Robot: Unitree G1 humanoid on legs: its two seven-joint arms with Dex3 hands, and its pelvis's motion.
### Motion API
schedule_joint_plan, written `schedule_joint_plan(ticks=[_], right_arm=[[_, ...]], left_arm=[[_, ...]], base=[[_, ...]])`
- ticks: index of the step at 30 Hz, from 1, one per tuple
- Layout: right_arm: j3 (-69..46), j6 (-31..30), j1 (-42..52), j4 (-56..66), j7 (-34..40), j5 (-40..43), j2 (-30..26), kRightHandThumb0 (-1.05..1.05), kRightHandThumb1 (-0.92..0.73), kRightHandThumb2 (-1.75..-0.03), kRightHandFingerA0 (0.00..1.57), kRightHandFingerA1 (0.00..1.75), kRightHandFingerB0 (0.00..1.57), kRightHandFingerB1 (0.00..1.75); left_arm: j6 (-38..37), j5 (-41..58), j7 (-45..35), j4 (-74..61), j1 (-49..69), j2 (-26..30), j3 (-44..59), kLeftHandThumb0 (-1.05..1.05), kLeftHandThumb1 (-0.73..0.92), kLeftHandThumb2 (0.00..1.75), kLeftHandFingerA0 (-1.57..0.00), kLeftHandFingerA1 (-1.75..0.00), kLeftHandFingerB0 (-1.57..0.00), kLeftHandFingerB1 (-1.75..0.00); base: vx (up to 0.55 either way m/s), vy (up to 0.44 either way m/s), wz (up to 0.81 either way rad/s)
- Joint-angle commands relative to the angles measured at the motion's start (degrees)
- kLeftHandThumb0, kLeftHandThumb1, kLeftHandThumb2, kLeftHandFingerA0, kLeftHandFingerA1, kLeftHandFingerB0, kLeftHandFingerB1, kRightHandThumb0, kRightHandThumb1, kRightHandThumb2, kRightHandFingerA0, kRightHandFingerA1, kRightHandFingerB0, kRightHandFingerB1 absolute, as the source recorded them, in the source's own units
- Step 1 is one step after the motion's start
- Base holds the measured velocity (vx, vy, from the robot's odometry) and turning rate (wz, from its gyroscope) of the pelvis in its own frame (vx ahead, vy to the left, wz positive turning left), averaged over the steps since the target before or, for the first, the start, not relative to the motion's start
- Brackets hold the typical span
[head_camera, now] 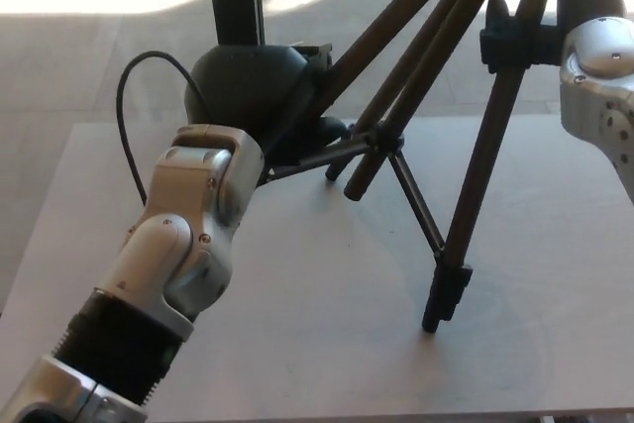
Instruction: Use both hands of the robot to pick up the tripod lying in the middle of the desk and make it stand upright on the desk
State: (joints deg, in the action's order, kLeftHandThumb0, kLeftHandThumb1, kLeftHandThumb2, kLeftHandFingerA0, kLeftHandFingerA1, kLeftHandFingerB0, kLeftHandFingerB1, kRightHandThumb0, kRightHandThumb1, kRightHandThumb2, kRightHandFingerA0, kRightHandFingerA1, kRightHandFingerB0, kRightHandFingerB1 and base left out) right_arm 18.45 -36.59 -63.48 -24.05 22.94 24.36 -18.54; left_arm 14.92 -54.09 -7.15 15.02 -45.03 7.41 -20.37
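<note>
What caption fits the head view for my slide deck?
Both hands, left hand and right hand, tilt the tripod toward upright on the desk.

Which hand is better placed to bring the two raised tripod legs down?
Left. The left hand sits at those legs above the desk; the right hand holds high on the tripod, whose one foot is down.

The tripod (pixel 466 146) runs off the top edge, so its head is out of sight. My left hand (pixel 253 91) hides one leg's lower end and its own fingers, so I cannot tell my grip there. My right hand (pixel 540 17) is in view at the upper right, its fingers around a tripod leg.
</note>
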Motion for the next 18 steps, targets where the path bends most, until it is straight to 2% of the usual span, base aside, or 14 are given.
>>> schedule_joint_plan(ticks=[1, 2, 3, 4, 7, 8, 9, 11, 12, 13, 15, 16, 17, 18], right_arm=[[29.3, 19.3, -9.1, 5.2, -14.2, -42.0, -14.7, -0.20, -0.46, -1.12, 0.93, 1.75, 0.77, 1.53], [30.8, 18.0, -9.7, 5.4, -12.8, -43.4, -14.2, -0.21, -0.48, -1.05, 0.92, 1.75, 0.76, 1.55], [31.4, 18.1, -9.9, 5.5, -12.1, -43.9, -14.0, -0.20, -0.47, -1.06, 0.93, 1.75, 0.78, 1.51], [32.4, 17.7, -10.4, 5.4, -11.7, -44.6, -13.6, -0.21, -0.49, -1.05, 0.93, 1.75, 0.80, 1.44], [32.8, 19.6, -12.2, 3.8, -14.3, -42.9, -13.0, -0.19, -0.50, -1.14, 0.93, 1.75, 0.77, 1.50], [32.8, 20.7, -12.3, 3.2, -14.0, -42.7, -12.9, -0.20, -0.47, -1.21, 0.96, 1.75, 0.81, 1.55], [32.9, 22.1, -12.4, 2.6, -13.8, -42.4, -12.5, -0.24, -0.49, -1.20, 0.96, 1.75, 0.82, 1.48], [32.9, 22.0, -12.4, 2.9, -14.9, -41.2, -12.4, -0.24, -0.50, -1.18, 0.95, 1.75, 0.80, 1.51], [32.9, 22.0, -11.7, 4.0, -15.1, -40.6, -12.8, -0.27, -0.52, -1.13, 0.92, 1.75, 0.76, 1.58], [33.0, 21.8, -11.3, 4.5, -14.8, -40.4, -12.8, -0.27, -0.52, -1.13, 0.92, 1.75, 0.76, 1.58], [33.4, 20.7, -10.5, 5.6, -14.5, -40.1, -13.0, -0.27, -0.59, -1.03, 0.93, 1.75, 0.77, 1.52], [33.2, 21.0, -9.8, 6.0, -13.6, -39.9, -13.1, -0.25, -0.57, -1.04, 0.94, 1.75, 0.79, 1.38], [33.2, 21.5, -9.4, 6.2, -13.6, -39.6, -13.2, -0.20, -0.51, -1.02, 1.10, 1.67, 0.86, 1.34], [33.5, 21.0, -8.8, 6.6, -13.7, -39.1, -13.0, -0.23, -0.58, -1.03, 0.91, 1.75, 0.79, 1.39]], left_arm=[[5.8, 7.2, 9.6, -4.5, 18.2, -6.2, 6.8, -0.21, 0.62, 0.75, -0.85, -1.72, -0.71, -1.27], [4.9, 7.7, 10.1, -4.5, 19.0, -6.2, 7.1, -0.16, 0.61, 0.77, -0.91, -1.69, -0.74, -1.08], [4.0, 7.7, 10.9, -4.4, 19.5, -6.0, 7.3, -0.18, 0.60, 0.79, -0.88, -1.71, -0.76, -1.20], [2.9, 8.1, 11.8, -4.1, 20.1, -5.8, 7.7, -0.20, 0.57, 0.83, -0.93, -1.57, -0.77, -0.86], [3.9, 8.1, 10.5, -4.2, 19.6, -5.3, 8.6, -0.21, 0.61, 0.78, -0.93, -1.44, -0.73, -0.74], [3.0, 8.3, 11.2, -4.2, 19.9, -5.0, 8.9, -0.19, 0.57, 0.83, -0.90, -1.58, -0.72, -1.19], [2.3, 8.4, 11.7, -4.3, 20.5, -4.3, 9.5, -0.19, 0.56, 0.95, -0.84, -1.75, -0.69, -1.58], [3.7, 8.2, 10.6, -4.9, 21.0, -4.2, 10.2, -0.18, 0.56, 0.93, -0.86, -1.75, -0.71, -1.58], [4.2, 8.1, 10.2, -5.7, 21.9, -4.0, 10.6, -0.17, 0.58, 0.84, -0.93, -1.69, -0.71, -0.77], [4.7, 7.8, 9.9, -6.0, 22.1, -3.9, 10.8, -0.17, 0.58, 0.84, -0.93, -1.69, -0.71, -0.77], [4.1, 7.8, 10.0, -6.1, 22.7, -3.0, 10.9, -0.22, 0.61, 0.79, -0.88, -1.34, -0.73, -0.71], [3.7, 8.1, 10.0, -6.1, 23.0, -2.8, 11.1, -0.24, 0.60, 0.76, -0.87, -1.47, -0.80, -0.82], [3.1, 8.2, 10.4, -6.0, 23.5, -2.5, 11.2, -0.23, 0.60, 0.76, -0.89, -1.48, -0.82, -0.90], [2.3, 8.4, 10.8, -5.9, 24.1, -2.1, 11.3, -0.19, 0.60, 0.75, -0.92, -1.63, -0.81, -0.94]], base=[[0.00, 0.000, 0.00], [0.00, 0.000, 0.00], [0.00, 0.000, 0.00], [0.00, 0.000, 0.00], [0.00, 0.000, 0.00], [0.00, 0.000, 0.00], [0.00, 0.000, 0.00], [0.00, 0.000, 0.00], [0.00, 0.000, 0.00], [0.00, 0.000, 0.00], [0.00, 0.000, 0.00], [0.00, 0.000, 0.00], [0.00, 0.000, 0.00], [0.00, 0.000, 0.00]])
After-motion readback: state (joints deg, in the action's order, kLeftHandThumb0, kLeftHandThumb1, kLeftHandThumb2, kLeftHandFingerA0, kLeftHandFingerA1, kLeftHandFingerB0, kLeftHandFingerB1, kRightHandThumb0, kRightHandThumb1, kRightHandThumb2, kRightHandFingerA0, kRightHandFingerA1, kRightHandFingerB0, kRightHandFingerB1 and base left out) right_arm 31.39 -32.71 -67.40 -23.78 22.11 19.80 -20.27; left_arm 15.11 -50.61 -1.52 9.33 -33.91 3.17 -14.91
